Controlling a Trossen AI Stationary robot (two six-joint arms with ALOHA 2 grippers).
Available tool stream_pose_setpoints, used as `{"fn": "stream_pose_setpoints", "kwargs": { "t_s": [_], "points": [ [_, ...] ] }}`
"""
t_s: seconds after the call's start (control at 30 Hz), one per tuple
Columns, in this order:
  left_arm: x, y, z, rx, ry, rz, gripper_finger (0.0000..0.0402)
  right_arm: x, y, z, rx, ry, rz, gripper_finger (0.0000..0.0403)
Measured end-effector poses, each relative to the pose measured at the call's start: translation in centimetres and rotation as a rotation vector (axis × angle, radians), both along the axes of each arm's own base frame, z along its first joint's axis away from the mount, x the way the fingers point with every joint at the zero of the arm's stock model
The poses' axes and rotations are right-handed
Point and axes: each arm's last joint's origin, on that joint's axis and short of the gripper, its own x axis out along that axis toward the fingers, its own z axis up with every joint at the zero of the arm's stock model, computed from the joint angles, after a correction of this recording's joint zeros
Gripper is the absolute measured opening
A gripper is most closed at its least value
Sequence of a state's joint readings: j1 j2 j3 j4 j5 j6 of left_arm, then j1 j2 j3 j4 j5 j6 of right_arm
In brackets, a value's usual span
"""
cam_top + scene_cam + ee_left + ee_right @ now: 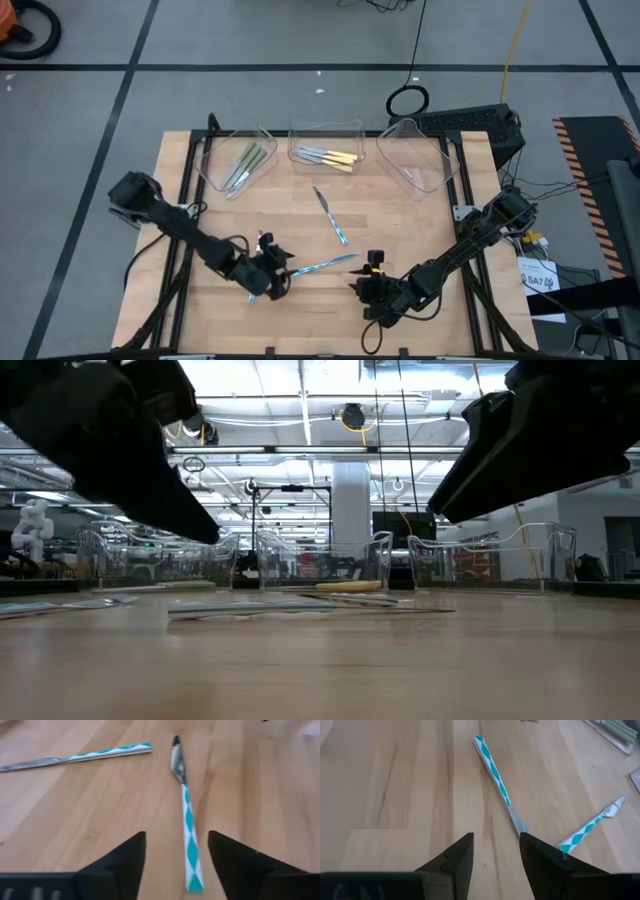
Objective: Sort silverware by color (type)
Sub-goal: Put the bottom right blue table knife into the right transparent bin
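Three pieces of silverware with blue-and-white handles lie flat on the wooden table (200, 320), one of them mostly hidden under my left gripper. The nearer of the other two has its handle end on the table below the open fingers of my left gripper (176, 840). Its metal tip (520, 827) lies just ahead of my open right gripper (495, 845). The farther one (331, 216) lies mid-table. Green-handled pieces lie in the far-left clear tray (215, 170), and yellow-handled ones in the middle tray (300, 130).
A third clear tray (440, 160) stands at the far right with nothing in it. Both arms reach in low over the near half of the table, my left gripper (275, 283) and my right gripper (365, 287) facing each other. A black frame edges the table.
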State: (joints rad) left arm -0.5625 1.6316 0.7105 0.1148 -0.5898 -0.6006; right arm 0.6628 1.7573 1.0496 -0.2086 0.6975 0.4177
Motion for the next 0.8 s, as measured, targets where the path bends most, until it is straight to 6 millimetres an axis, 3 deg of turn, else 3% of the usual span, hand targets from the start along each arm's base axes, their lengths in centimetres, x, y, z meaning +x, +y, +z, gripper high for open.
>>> {"fn": "stream_pose_setpoints", "kwargs": {
  "t_s": [0.17,0.4,0.6,0.8],
  "points": [
    [1.0,-0.6,-2.3,0.049,-0.026,0.001,0.0261,0.0,0.0,0.0,-0.01,0.004,0.008,0.0155],
    [1.7,-1.0,-5.1,0.038,-0.035,0.019,0.0251,0.0,0.0,0.0,-0.009,0.003,0.007,0.0155],
    [2.4,-1.5,-6.0,0.038,-0.032,0.024,0.0216,0.0,0.0,0.0,-0.009,0.004,0.007,0.0155],
    [3.6,-2.1,-7.2,0.059,-0.016,0.037,0.0138,0.0,0.0,0.0,-0.007,0.005,0.009,0.0155]
  ]
}}
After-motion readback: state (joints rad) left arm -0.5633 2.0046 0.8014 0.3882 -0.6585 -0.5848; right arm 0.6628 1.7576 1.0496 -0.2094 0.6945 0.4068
